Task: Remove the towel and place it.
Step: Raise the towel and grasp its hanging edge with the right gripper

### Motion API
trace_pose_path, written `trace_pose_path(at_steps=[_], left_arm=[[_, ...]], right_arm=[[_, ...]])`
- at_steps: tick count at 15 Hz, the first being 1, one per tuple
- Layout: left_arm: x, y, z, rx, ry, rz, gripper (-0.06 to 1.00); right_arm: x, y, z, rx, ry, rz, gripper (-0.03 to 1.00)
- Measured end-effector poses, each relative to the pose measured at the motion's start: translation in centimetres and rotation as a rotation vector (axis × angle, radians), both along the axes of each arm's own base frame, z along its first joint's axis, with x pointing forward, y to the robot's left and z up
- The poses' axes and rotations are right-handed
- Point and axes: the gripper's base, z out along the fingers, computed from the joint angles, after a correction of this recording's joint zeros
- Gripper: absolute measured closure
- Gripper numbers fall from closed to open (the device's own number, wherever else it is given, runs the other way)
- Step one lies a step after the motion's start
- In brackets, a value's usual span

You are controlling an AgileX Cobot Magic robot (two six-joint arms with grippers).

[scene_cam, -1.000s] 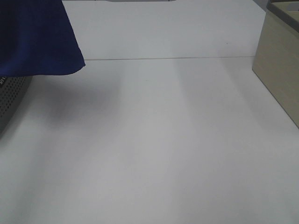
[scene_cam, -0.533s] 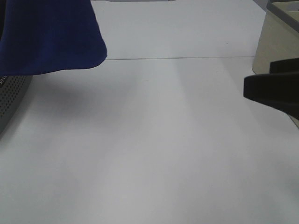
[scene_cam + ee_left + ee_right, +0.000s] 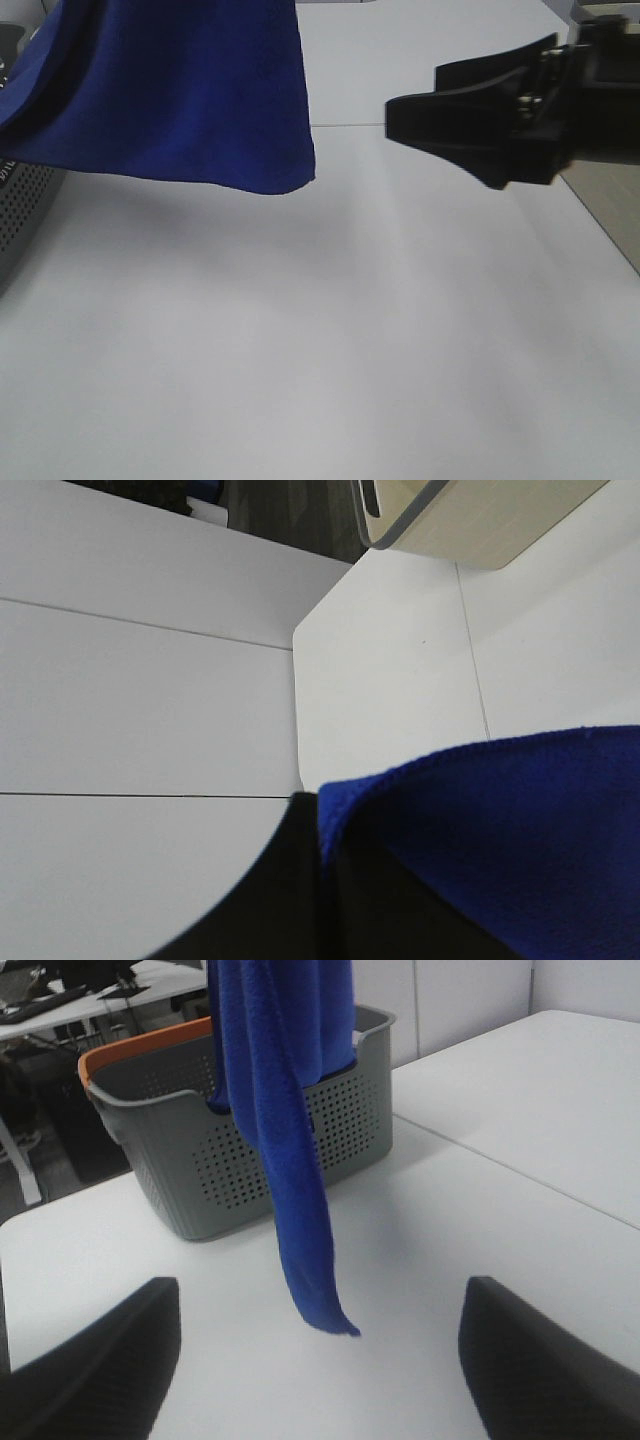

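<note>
Royal-blue plush towel (image 3: 180,90) hangs in the air, reaching from over the grey perforated basket (image 3: 250,1150) down towards the white table (image 3: 330,350). The left gripper (image 3: 310,845) is clenched on its edge. The right gripper (image 3: 450,115) faces it nearby, jaws spread wide and empty.

Towel (image 3: 180,90): upper part was cut off at the frame edge. Basket (image 3: 22,215): was mostly hidden behind the towel, cropped at the side. Left pincer (image 3: 300,890): jaws were out of frame in the head view; shut on the towel in the wrist view.
</note>
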Motion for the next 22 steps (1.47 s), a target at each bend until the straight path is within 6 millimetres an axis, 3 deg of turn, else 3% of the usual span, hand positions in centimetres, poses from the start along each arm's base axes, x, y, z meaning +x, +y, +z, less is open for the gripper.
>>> trace_pose_path(at_steps=[2, 8, 14, 17, 18, 20, 22], left_arm=[[-0.4, -1.3, -0.3, 0.002, 0.004, -0.037, 0.94], [-0.7, -1.6, -0.3, -0.001, -0.001, -0.049, 0.94], [-0.5, -1.8, -0.5, 0.0, 0.002, -0.049, 0.94], [-0.1, -2.1, -0.9, 0.006, 0.01, -0.049, 0.94], [-0.1, -2.1, -0.8, 0.001, 0.004, -0.048, 0.94], [0.0, -2.1, -0.8, -0.002, 0.001, -0.047, 0.94], [0.0, -2.1, -0.7, -0.004, -0.001, -0.046, 0.94]], right_arm=[[2.8, 2.2, -1.1, -0.044, 0.007, 0.05, 0.21], [6.1, 3.6, -3.1, -0.061, 0.005, 0.117, 0.21], [6.6, 4.3, -5.2, -0.031, 0.069, 0.19, 0.23], [6.6, 4.4, -5.3, -0.03, 0.073, 0.193, 0.4], [6.6, 4.4, -5.3, -0.03, 0.074, 0.194, 0.56], [6.5, 4.4, -5.5, -0.035, 0.108, 0.2, 0.76], [6.4, 4.3, -5.6, -0.037, 0.16, 0.195, 0.89]])
